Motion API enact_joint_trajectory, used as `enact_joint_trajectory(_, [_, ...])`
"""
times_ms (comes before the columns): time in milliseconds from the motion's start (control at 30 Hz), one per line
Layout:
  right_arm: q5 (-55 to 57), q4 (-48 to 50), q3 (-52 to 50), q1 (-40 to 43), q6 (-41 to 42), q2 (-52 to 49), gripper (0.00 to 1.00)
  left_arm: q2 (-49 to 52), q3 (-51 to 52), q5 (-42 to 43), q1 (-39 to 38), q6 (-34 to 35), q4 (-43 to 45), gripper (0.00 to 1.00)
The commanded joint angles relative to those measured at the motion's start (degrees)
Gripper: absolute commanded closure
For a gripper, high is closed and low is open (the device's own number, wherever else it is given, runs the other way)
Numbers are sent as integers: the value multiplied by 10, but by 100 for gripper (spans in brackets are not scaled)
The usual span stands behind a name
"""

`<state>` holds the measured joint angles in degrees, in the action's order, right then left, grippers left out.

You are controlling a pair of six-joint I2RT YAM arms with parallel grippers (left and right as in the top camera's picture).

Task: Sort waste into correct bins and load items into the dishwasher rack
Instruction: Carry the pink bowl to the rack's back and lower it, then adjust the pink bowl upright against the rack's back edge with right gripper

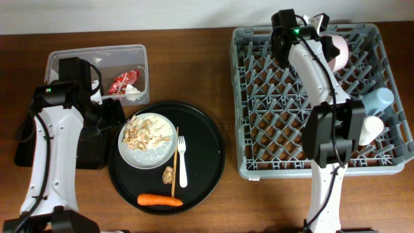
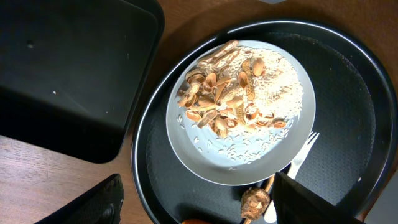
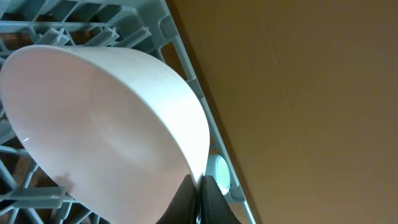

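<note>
Your right gripper (image 3: 200, 190) is the one that matters here. It is clamped tight on the rim of the cream bowl (image 3: 106, 124), and the bowl sits in the far right corner of the dishwasher rack (image 1: 284, 171). The bowl is tipped up on edge rather than lying flat. Its body runs back into the pegs from your fingers, and the pinched rim is on the side facing the rack's middle. Seating the bowl looks like the step in hand, so the likely next move is to let go and draw back towards the rack's middle, away from the bowl's body, so that you don't drag it over. I cannot tell whether the bowl's lower edge is already lodged between pegs. The right arm reaches far across the rack, its wrist bent over the back row. The light-blue cup (image 1: 378, 100) and white cup (image 1: 370, 129) lie well clear along the right side. Your left gripper (image 2: 199, 208) hangs open and empty right above the white plate (image 2: 205, 165), which sits on the round black tray (image 2: 348, 124). The food scraps (image 2: 221, 102) are heaped on the half of the plate towards the shallow black tray (image 2: 68, 68), which lies just beside it. That arm is much the nearer one for the scraps, the fork (image 2: 298, 162) and the carrot (image 1: 160, 200).
</note>
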<state>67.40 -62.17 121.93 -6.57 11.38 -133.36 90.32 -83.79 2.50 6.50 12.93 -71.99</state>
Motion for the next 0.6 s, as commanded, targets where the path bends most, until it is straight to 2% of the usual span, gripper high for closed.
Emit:
enact_joint_trajectory(0, [-76,-14,1,-35,2,-9,96,1,-3,-9,2,3,2,24])
enact_joint_trajectory(200, [-155,-41,1,-53,2,-9,95,1,-3,-9,2,3,1,24])
enact_joint_trajectory(333, [-210,-70,1,-54,3,-9,82,1,-3,-9,2,3,2,24])
enact_joint_trajectory(400, [-202,-81,1,-54,13,-9,71,1,-3,-9,2,3,2,24])
enact_joint_trajectory(500, [-189,-93,2,-54,22,-3,63,1,-3,-9,2,3,2,24])
enact_joint_trajectory(567, [-155,-103,2,-54,51,8,52,1,-3,-9,2,3,2,24])
